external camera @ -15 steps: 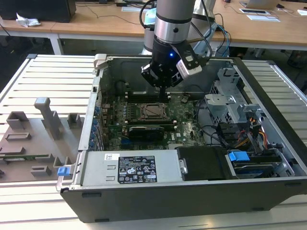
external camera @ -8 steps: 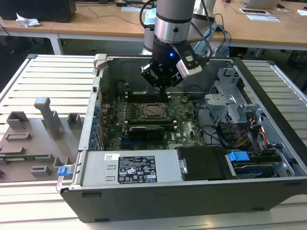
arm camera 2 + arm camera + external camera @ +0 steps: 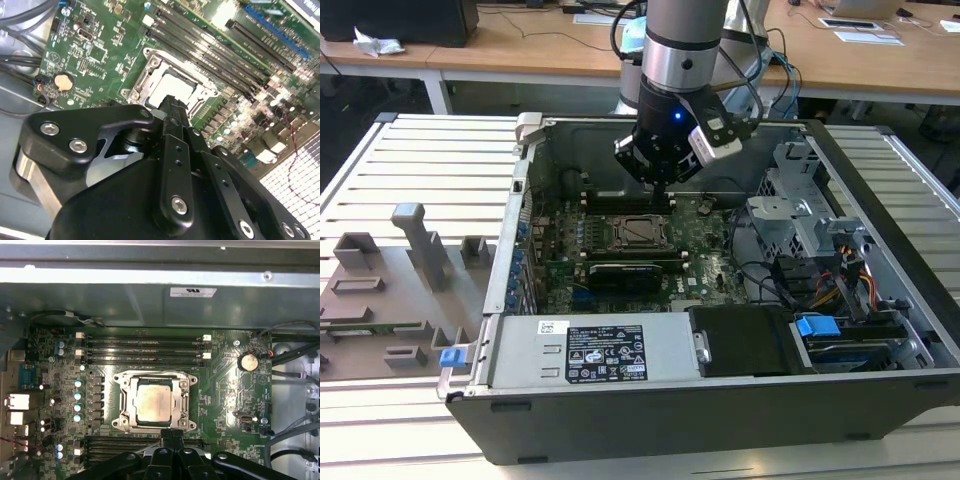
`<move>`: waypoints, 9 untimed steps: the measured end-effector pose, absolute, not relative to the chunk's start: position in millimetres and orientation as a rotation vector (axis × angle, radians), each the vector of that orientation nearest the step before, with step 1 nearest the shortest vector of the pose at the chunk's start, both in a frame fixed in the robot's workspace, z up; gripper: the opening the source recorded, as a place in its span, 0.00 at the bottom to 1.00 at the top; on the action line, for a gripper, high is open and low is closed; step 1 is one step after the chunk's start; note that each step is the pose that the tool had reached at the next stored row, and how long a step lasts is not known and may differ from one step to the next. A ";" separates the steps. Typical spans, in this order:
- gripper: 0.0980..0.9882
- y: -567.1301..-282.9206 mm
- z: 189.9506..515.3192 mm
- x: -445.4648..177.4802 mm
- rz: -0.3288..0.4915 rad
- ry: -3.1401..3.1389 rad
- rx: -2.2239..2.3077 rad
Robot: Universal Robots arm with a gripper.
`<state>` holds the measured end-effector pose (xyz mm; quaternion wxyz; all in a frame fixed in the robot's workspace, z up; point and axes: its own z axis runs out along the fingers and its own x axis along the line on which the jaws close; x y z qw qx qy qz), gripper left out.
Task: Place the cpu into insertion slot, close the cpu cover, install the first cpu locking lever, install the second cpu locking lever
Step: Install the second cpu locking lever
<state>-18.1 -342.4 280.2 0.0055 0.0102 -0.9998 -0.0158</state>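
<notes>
cpu (image 3: 154, 402) seated in insertion slot (image 3: 124, 405), cpu cover (image 3: 186, 402) down over it | gripper (image 3: 172, 436) fingers clenched together, empty, just beside socket edge | levers: press low, hook fully

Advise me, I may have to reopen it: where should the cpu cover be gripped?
Probably the frame bar of the cpu cover nearest the gripper, pinched from above: it lies flat around the cpu, so only that thin rim offers a hold.
</notes>
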 end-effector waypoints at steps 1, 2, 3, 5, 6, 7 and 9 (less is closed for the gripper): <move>0.01 -345.0 280.2 -18.1 -0.050 -3.130 0.032; 0.01 -346.7 280.2 -18.1 -0.049 -3.130 0.032; 0.01 -348.6 280.2 -18.1 -0.049 -3.130 0.032; 0.01 -352.9 280.2 -18.1 -0.050 -3.130 0.032; 0.01 -355.1 280.2 -18.1 -0.050 -3.130 0.032; 0.01 -356.9 280.1 -18.1 -0.050 -3.130 0.032; 0.01 -359.9 280.1 -18.1 -0.050 -3.130 0.032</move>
